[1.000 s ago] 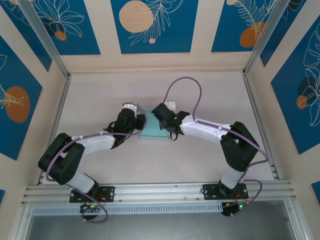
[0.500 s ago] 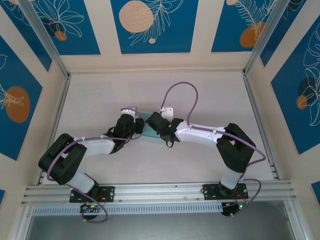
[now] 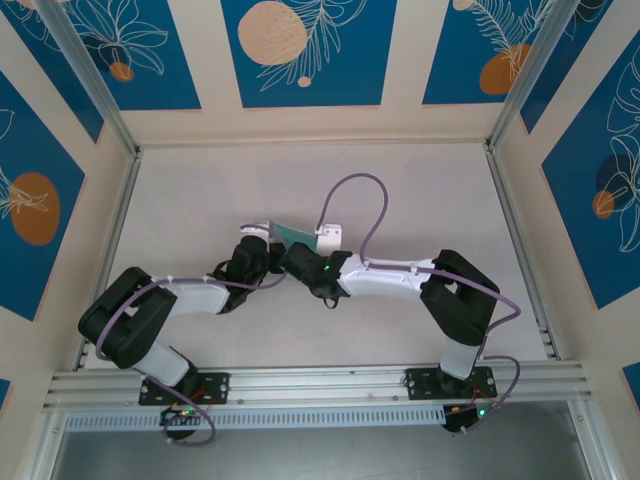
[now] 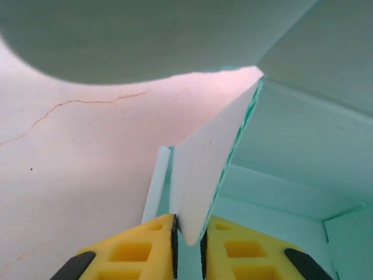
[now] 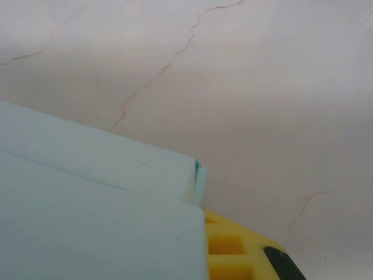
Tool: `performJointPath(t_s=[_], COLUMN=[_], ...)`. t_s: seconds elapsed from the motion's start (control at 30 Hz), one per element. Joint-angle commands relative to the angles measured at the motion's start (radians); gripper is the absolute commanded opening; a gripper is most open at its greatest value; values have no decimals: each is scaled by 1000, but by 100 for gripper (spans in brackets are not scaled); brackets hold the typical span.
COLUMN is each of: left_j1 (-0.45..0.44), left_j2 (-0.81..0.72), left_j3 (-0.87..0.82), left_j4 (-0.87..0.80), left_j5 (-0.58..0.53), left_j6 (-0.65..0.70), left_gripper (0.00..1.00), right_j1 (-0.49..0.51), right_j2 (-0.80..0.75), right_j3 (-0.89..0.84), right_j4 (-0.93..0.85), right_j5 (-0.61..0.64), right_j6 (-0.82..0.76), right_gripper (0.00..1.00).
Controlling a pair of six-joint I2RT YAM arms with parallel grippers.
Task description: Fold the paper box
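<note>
The paper box is near the middle of the table, held between both arms. The left pincer is closing on one thin flap of it. A pale panel hides most of the right pincer, so its grip cannot be told.

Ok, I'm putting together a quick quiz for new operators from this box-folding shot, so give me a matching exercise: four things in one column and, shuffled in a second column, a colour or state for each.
Column one:
1. paper box
2. left gripper
3. table
4. cable on the right arm

Column two:
A. purple, arching in a loop
B. pale, with thin cracks
C. pale blue-green thin card
D. closing on a thin flap

Pairs: 1-C, 2-D, 3-B, 4-A.
</note>
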Motion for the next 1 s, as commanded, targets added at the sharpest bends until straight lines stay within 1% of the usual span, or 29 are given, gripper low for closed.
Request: performJointPath(t_s=[0.0,0.17,0.33,0.37,0.57,0.8,0.87,0.97], left_j1=[-35,-34,-35,-34,-34,-35,-37,-38], left_j2=[19,25,32,33,41,38,36,36], left_j3=[-18,-7,7,9,15,11,10,9], left_j4=[-35,-48,-57,-59,-64,-62,-62,-63], left_j5=[44,34,24,26,32,41,41,38], left_j6=[19,30,38,40,44,47,48,49], left_gripper=[16,12,1,0,0,0,0,0], right_j1=[12,-6,-14,-13,-16,-17,-15,-16], right_j2=[64,61,67,71,85,67,60,44], right_j3=[-26,-13,6,12,30,45,54,54], right_j4=[-49,9,35,33,22,34,21,13], right_j5=[-148,-189,-220,-224,-231,-236,-228,-214], right_j6=[74,45,12,7,2,-4,-4,-14], right_gripper=[0,0,0,0,0,0,5,6])
